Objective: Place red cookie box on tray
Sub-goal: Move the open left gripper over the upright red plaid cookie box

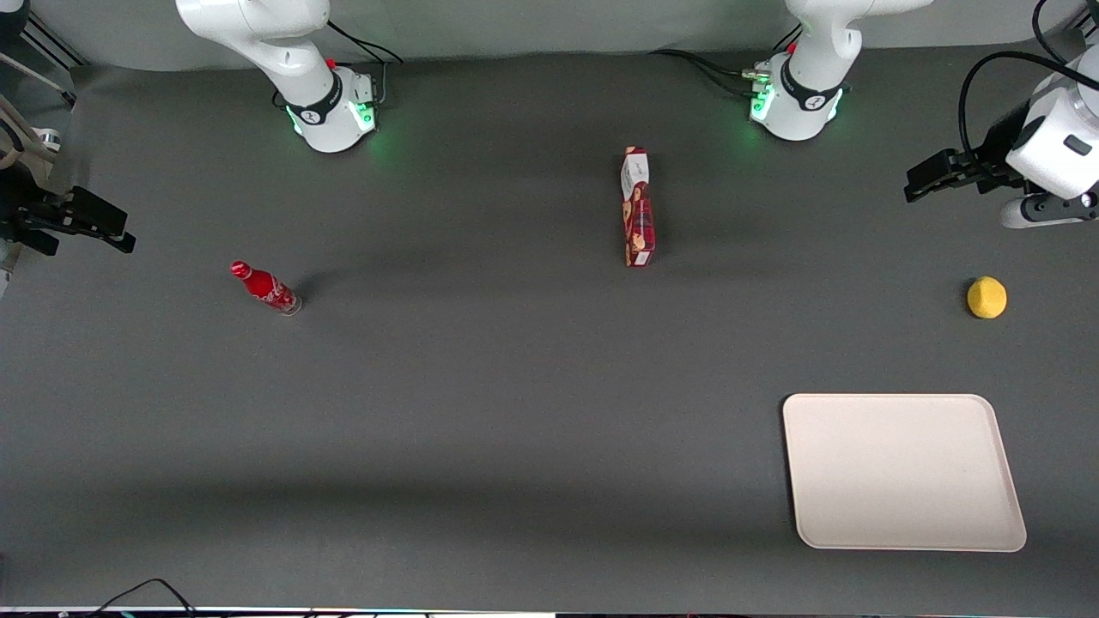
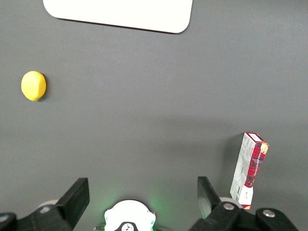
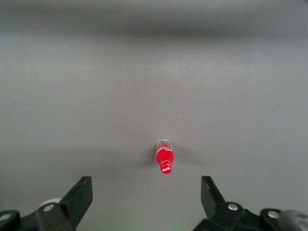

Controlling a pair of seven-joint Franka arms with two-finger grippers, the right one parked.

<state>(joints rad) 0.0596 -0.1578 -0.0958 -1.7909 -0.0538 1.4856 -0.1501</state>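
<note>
One light, stiff red cookie box (image 1: 638, 209) stands on edge mid-table near the arms' edge, well apart from the tray (image 1: 901, 471); the wide-open, empty gripper (image 1: 925, 183) should pinch its broad faces.

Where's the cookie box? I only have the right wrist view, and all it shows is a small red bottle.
Observer: The red cookie box sits near the middle of the table, with nothing touching it.
Operator: Tray?
Observer: The tray is nearer the front camera than the box, toward the working arm's end. The box is not on it.
Operator: Left pincer?
Observer: The left pincer hovers open above the working arm's end of the table, well apart from the box and holding nothing.
</note>
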